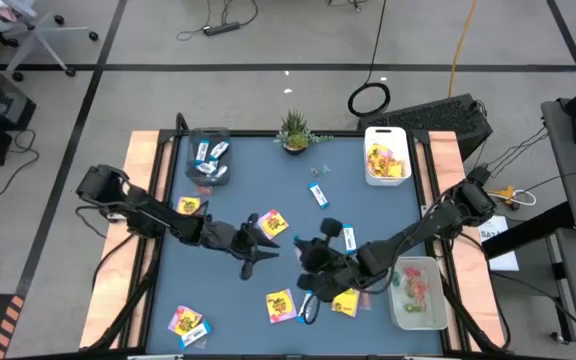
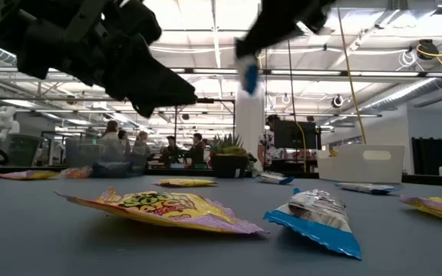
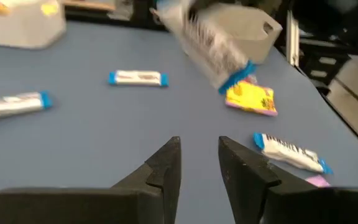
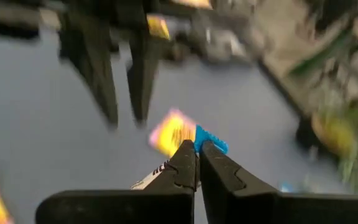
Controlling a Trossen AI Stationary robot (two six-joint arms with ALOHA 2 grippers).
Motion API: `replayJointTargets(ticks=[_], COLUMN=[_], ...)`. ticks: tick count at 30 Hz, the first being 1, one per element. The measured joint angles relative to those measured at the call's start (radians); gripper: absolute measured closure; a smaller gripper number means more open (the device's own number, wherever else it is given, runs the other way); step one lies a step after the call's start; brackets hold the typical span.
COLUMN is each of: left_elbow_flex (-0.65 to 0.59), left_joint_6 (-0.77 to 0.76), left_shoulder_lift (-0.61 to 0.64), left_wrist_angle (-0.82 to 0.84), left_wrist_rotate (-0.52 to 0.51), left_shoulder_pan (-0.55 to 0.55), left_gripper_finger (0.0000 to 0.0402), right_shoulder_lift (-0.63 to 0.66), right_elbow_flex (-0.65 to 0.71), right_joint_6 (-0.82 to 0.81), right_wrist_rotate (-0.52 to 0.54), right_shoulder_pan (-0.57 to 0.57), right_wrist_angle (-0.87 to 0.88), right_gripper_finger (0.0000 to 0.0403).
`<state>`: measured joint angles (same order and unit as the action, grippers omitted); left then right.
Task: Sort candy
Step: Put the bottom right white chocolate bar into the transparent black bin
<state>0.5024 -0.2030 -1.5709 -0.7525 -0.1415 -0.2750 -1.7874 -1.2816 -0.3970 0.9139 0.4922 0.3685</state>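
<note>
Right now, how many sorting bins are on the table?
3: a clear bin top left in the high view with blue-and-white bars, a white bin top right with yellow packets, another clear bin bottom right with small pieces.

High view straight down over whole table (image 1: 268, 200); low view level at tabletop; wrist views close, oblique.

The potted plant (image 1: 294, 131) stands at the table's (image 1: 268, 200) 12 o'clock edge, with 1 bin (image 1: 209, 157) at 11 o'clock and 1 bin (image 1: 387, 156) at 1 o'clock. A 3rd bin (image 1: 418, 292) sits at 4 o'clock, and candy (image 1: 279, 305) lies scattered between them.
</note>
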Motion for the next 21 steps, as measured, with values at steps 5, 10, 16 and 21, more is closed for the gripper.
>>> replayJointTargets(ticks=[5, 10, 16, 21], left_elbow_flex=[0.035, 0.040, 0.040, 0.039], left_joint_6=[-0.026, 0.043, 0.105, 0.104], left_shoulder_lift=[-0.094, -0.142, -0.142, -0.143], left_wrist_angle=[-0.081, -0.214, -0.334, -0.437], left_wrist_rotate=[0.101, 0.197, 0.315, 0.441], left_shoulder_pan=[0.017, 0.024, 0.025, 0.025], left_gripper_finger=[0.0232, 0.0177, 0.0167, 0.0167], right_shoulder_lift=[0.000, 0.000, 0.000, 0.000], right_elbow_flex=[0.000, 0.000, 0.033, 0.072], right_joint_6=[0.343, 0.549, 0.727, 0.802], right_wrist_rotate=[-0.023, -0.163, -0.256, -0.300], right_shoulder_pan=[-0.006, -0.006, 0.007, 0.007], right_wrist_angle=[-0.246, -0.375, -0.551, -0.667], right_gripper_finger=[0.0402, 0.0403, 0.0403, 0.0403])
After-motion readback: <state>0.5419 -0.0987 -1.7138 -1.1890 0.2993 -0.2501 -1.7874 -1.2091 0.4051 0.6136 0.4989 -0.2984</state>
